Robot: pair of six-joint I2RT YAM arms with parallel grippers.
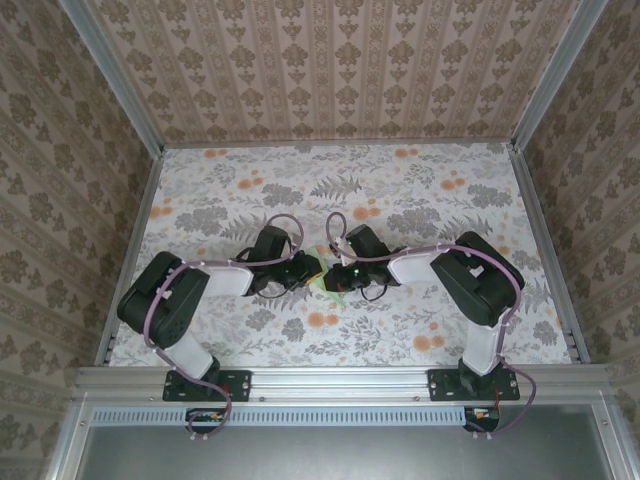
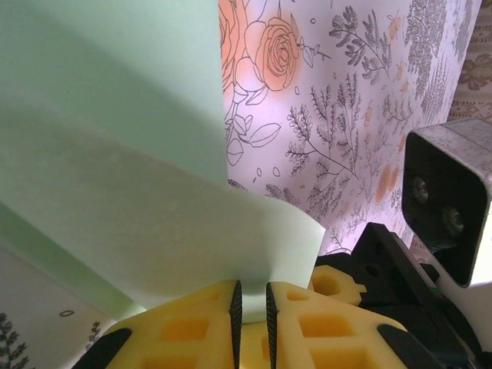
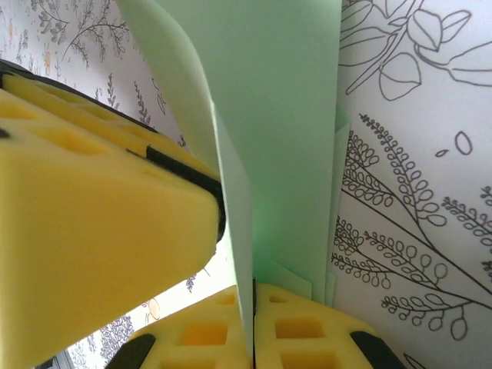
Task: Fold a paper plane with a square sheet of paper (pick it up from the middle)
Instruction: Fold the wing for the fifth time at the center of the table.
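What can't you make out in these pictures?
Top view: paper tiny, hidden between left gripper and right gripper; its folds unreadable.
Left wrist: paper runs off the frame; whether it is pinched unclear.
Right wrist: paper's top cut off; left gripper's finger covers its left side.

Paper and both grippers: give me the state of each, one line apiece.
Square sheet of paper: folded into layers, bowed.
Left gripper: jaws narrowly apart, the paper's edge at the gap.
Right gripper: jaws shut on the paper.
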